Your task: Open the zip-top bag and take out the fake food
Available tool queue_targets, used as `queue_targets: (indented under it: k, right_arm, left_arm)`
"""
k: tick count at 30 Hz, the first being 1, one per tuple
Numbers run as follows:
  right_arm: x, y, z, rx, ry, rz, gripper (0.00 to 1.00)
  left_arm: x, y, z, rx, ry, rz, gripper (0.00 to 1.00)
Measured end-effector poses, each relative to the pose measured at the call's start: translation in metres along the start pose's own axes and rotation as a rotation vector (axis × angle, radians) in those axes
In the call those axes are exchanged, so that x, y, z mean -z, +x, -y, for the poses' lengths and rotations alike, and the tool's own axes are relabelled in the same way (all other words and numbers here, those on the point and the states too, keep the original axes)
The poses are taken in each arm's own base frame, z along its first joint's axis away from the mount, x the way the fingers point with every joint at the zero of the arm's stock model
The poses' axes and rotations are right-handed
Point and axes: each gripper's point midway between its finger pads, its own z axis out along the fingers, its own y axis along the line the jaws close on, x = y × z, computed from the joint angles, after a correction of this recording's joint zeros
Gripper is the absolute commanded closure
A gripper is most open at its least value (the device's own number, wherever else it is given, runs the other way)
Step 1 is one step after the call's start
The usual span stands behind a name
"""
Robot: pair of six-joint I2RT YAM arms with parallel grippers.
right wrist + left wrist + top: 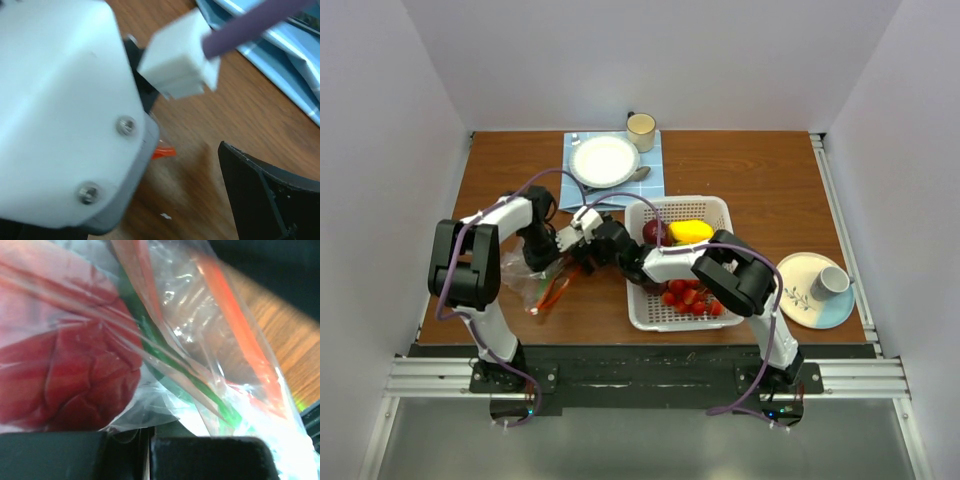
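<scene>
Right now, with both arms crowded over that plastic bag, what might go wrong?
1. The open right pincer sits very close to the left arm's white wrist; they could collide.
2. The left pincer pinches only thin, crinkled film of the zip-top bag; it might slip, dropping the maroon piece still inside.

Overhead was bright, even and sharp, with soft shadows on the bench (740, 170). My left wrist view blurred the zip-top bag (200, 340), glare bottom right. Right wrist view was smeared.
</scene>
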Motion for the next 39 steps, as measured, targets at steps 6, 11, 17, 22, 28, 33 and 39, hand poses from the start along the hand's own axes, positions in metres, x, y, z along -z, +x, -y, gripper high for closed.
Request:
queue_targets:
  k: [6,11,17,22,28,33,39]
  right_arm:
    - [0.004,-0.001,-0.02,-0.038,-0.083,0.021,0.07]
    - [0.014,0.004,-0.044,-0.044,-0.132,0.014,0.12]
    - [0.025,0.001,-0.088,-0.021,-0.165,0.029,0.16]
    - [0.025,-0.007,-0.102,-0.042,-0.152,0.052,0.16]
    - [0.016,-0.02,-0.095,-0.114,-0.118,0.083,0.17]
    - [0.015,-0.019,-0.093,-0.152,-0.102,0.082,0.18]
    - [0.021,0.003,-0.087,-0.168,-0.076,0.04,0.19]
  left_arm:
    - [-0.002,0.005,0.007,0.007,0.038,-0.022,1.0]
    - [-0.002,0.005,0.009,0.027,0.06,-0.034,1.0]
    - [-0.004,0.006,0.009,0.079,0.033,-0.032,1.0]
    - [-0.005,0.006,0.009,0.13,-0.015,-0.027,1.0]
    - [-0.003,0.007,0.008,0.19,-0.073,-0.009,1.0]
    - [0.015,0.003,-0.019,0.282,-0.085,0.082,1.0]
    - [0.078,0.001,-0.068,0.329,-0.257,0.227,0.89]
